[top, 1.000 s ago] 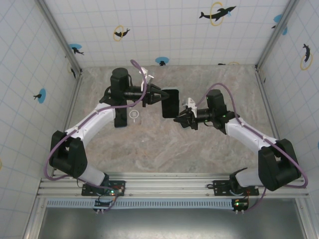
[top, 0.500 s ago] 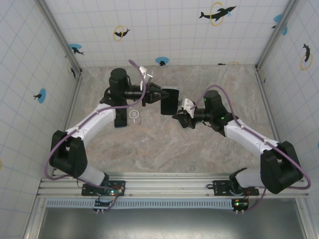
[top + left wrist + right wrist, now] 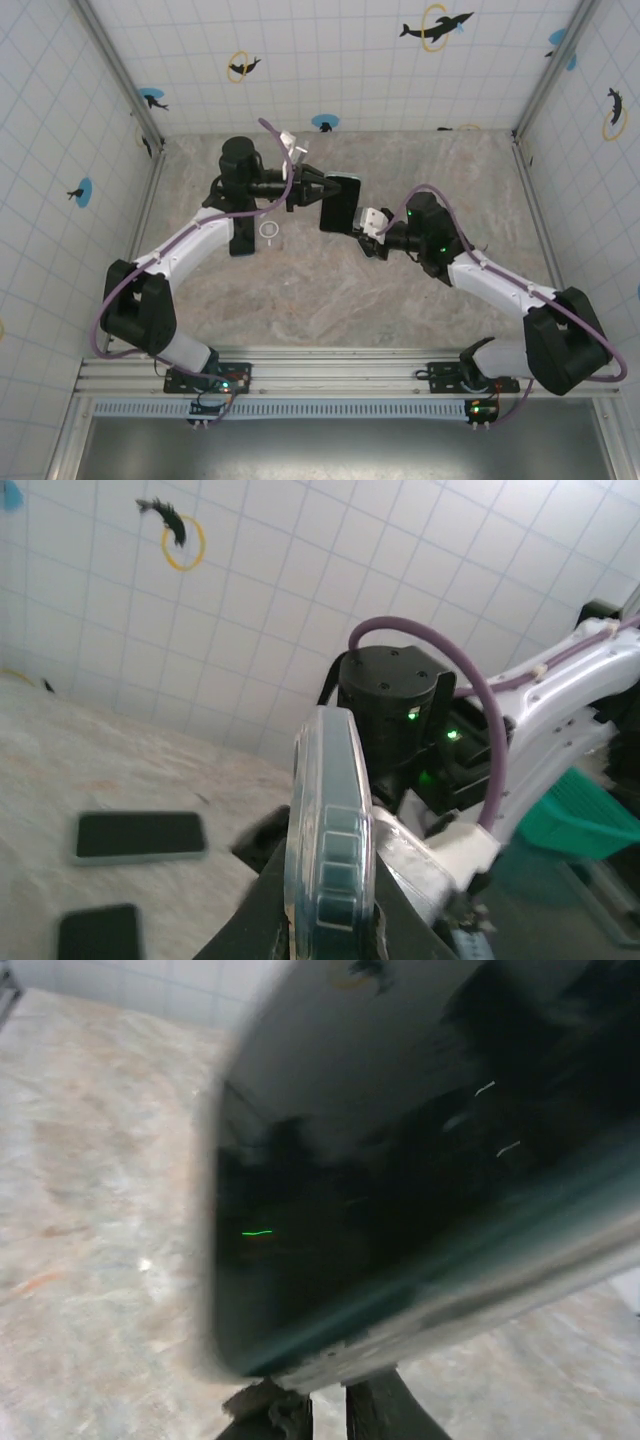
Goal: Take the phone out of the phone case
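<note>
Top external view: the black rectangular phone (image 3: pixel 340 203) is held above the marbled beige table (image 3: pixel 300 290), clamped between the closed jaws of the left gripper (image 3: pixel 318 190). The right gripper (image 3: pixel 358 222), jaws almost shut, is set against the edge farthest from those jaws; a grip there cannot be confirmed.

Left wrist view: the translucent blue-grey phone case (image 3: pixel 328 830) is seen edge-on between the jaws. With both faces squeezed, release may be blocked.

Right wrist view: the glass lies just beyond the fingertips (image 3: pixel 378 1410). A slip could scratch it or cause a drop.
</note>
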